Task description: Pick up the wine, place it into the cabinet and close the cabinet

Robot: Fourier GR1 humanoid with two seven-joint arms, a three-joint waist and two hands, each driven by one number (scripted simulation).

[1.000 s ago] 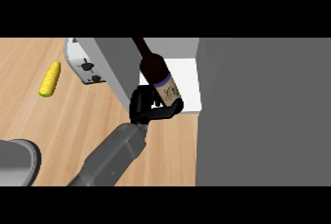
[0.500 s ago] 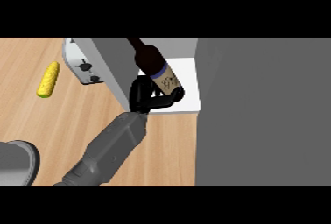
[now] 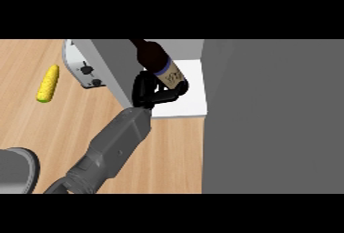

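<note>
1. We see a yellow, bumpy corn cob (image 3: 48, 83) lying far left on the wooden counter (image 3: 168, 154), well apart from the hand.
2. A grey toaster (image 3: 86, 68) stands beside the cabinet's grey door (image 3: 118, 68).
3. Our left hand (image 3: 153, 91) curls round the dark wine bottle (image 3: 159, 63), which tilts over the cabinet's white floor (image 3: 191, 98).
4. A rounded grey pot (image 3: 17, 170) sits near left.

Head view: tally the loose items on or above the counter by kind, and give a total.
Wine bottle: 1, held in a hand
Corn cob: 1
Toaster: 1
Pot: 1
Total: 4
</note>
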